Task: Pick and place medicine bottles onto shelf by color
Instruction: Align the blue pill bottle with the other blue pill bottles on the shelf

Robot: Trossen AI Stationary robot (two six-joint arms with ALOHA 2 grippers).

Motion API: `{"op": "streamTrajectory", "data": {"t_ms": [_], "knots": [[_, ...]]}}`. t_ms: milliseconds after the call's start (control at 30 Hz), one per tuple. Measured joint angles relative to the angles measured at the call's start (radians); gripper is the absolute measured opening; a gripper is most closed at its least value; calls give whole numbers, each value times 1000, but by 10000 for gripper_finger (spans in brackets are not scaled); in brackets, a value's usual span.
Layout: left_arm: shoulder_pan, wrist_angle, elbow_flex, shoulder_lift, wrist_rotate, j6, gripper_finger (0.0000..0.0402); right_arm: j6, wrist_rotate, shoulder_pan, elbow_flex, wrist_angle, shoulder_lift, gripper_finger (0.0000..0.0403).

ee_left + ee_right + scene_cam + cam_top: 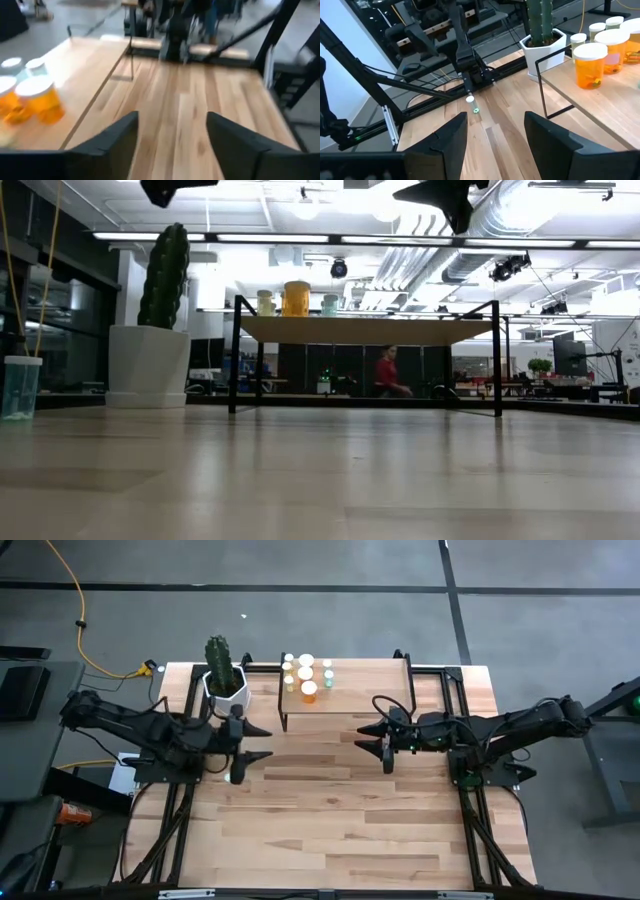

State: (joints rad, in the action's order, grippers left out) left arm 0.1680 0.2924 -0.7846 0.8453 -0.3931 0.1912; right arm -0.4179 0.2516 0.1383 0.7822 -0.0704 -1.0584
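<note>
The shelf (345, 692) stands at the table's far middle. Several bottles stand on its left part: orange ones (309, 690), whitish and pale green ones (327, 673). They also show in the low view (296, 298) and both wrist views (37, 97) (590, 65). One pale green bottle (232, 777) stands upright on the tabletop next to the left arm, and shows in the low view (20, 387) and right wrist view (471, 102). My left gripper (264, 741) is open and empty, left of the shelf's near edge. My right gripper (372, 742) is open and empty, just near of the shelf.
A cactus in a white pot (222, 675) stands on the table left of the shelf. The shelf's thin black legs (236, 355) stand near both grippers. A wide stretch of bare tabletop (340, 820) lies toward the near edge. A person (388, 373) shows far behind the table.
</note>
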Motion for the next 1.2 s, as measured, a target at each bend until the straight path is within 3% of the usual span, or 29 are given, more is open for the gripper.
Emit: {"op": "streamTrajectory", "data": {"t_ms": [133,300,600,733,867,1000,1200], "knots": [[0,226,-103,3,8,41,282,0,0,0,0,0,0,188],[0,466,-172,19,107,140,334,0,0,0,0,2,-1,188],[88,859,-123,77,236,348,338,-3,0,0,0,7,-1,188],[176,870,-17,83,276,437,332,0,0,0,1,10,-1,188],[245,866,77,86,232,534,329,0,0,0,1,11,-1,188],[267,812,118,95,179,557,328,-9,0,0,1,12,-1,188],[266,770,161,140,179,557,328,-10,0,0,1,23,-1,188]]}}
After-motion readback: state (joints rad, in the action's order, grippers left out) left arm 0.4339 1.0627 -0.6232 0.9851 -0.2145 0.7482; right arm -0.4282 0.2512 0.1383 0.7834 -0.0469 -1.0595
